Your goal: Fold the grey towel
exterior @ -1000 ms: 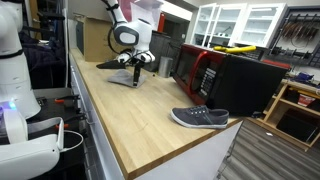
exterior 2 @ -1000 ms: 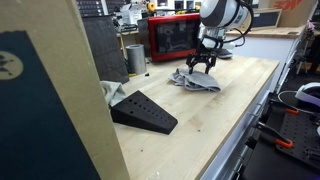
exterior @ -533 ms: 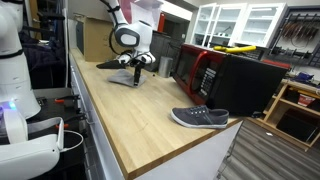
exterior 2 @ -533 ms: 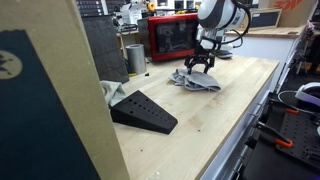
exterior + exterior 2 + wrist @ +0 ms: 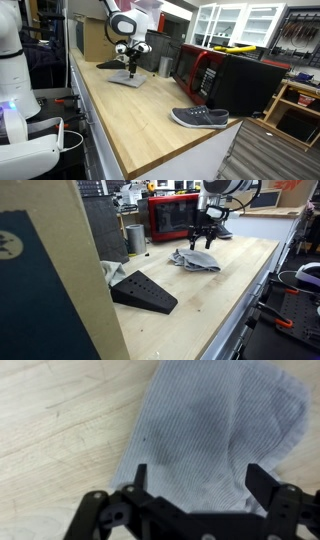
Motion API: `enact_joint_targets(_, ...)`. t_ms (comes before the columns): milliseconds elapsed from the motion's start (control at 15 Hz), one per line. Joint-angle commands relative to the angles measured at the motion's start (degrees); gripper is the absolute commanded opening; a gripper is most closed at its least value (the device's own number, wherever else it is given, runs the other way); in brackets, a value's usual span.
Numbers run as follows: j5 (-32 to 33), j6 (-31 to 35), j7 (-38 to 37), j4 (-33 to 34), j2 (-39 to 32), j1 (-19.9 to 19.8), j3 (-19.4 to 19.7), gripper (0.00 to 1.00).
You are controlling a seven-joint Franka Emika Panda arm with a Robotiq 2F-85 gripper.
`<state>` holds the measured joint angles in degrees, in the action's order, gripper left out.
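Observation:
The grey towel (image 5: pixel 215 435) lies folded and a little rumpled on the wooden table. It shows in both exterior views (image 5: pixel 195 260) (image 5: pixel 130 80). My gripper (image 5: pixel 196 482) hangs above the towel, open and empty, with the cloth visible between its two fingers. In the second exterior view the gripper (image 5: pixel 203 238) (image 5: pixel 132 60) is raised clear of the towel, and a gap shows under the fingertips.
A black wedge-shaped object (image 5: pixel 143 291) lies on the table. A red and black microwave (image 5: pixel 172 218) and a metal cup (image 5: pixel 135 238) stand at the back. A grey shoe (image 5: pixel 200 118) lies near the table end.
My gripper has moved up and sideways over the towel and now hangs above it. The towel stays flat on the table where it was.

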<state>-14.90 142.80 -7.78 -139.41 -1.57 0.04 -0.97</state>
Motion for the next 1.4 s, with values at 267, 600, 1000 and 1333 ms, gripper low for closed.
enact_joint_targets(267,6.7,-13.8,7.1,-1.2,10.1,0.6,0.2,1.0)
enact_joint_targets(600,7.3,-15.1,12.2,-0.1,13.6,0.6,0.8,1.0)
enact_joint_targets(1000,9.3,-14.3,15.8,0.6,17.3,0.9,1.0,1.0)
enact_joint_targets(1333,10.5,-14.5,16.9,1.1,21.1,1.2,0.9,1.0)
